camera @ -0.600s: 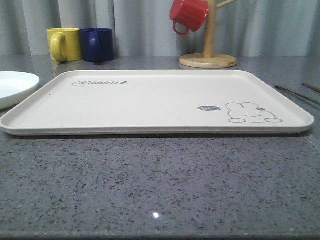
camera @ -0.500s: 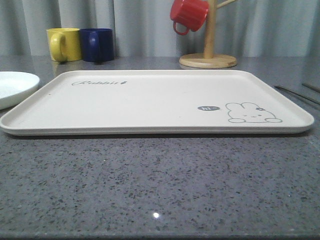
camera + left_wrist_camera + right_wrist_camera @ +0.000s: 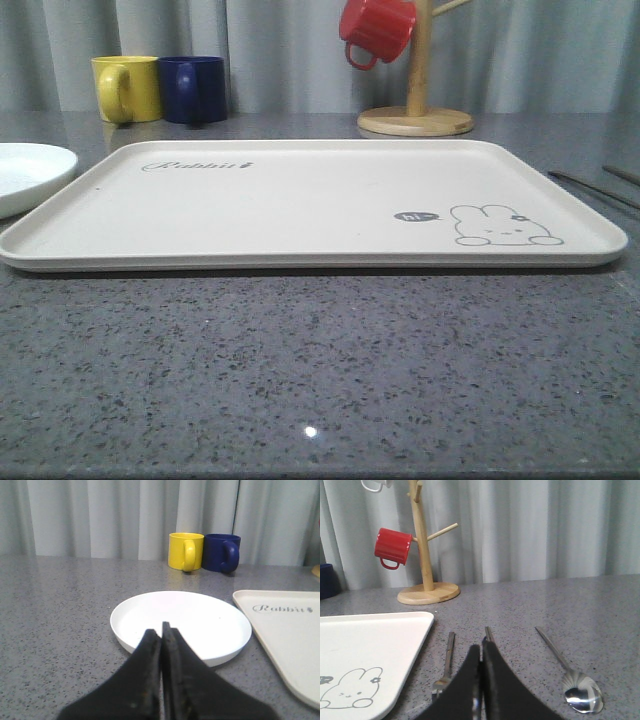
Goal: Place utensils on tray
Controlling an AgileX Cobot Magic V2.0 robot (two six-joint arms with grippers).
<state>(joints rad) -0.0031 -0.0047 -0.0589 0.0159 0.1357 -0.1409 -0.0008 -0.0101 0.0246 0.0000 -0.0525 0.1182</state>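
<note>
On the far left of the table sits the plate (image 3: 181, 625), and the left gripper (image 3: 161, 630) hovers just short of its near rim, jaws pressed together with nothing between them. Behind the plate stand the yellow mug (image 3: 186, 551) and blue mug (image 3: 222, 553), not part of this job. Moving right, the tray (image 3: 300, 200) lies bare across the middle, its rabbit drawing (image 3: 503, 226) near the right end. So nothing is loaded yet; my read is we're at the very start, the approach before the first pick. Past the tray's right edge, the fork (image 3: 445, 664), the chopsticks (image 3: 488, 633) and the spoon (image 3: 570, 675) lie side by side on the stone, just beside the tray, with the mug tree (image 3: 423, 555) and its red mug (image 3: 393, 547) behind. The right gripper (image 3: 481, 652) is shut and empty too, lined up over the chopsticks with the fork to one side and the spoon to the other. Whichever arm goes first, it needs to spread its jaws, then drop low: flat metal on stone looks hard to pinch.
</note>
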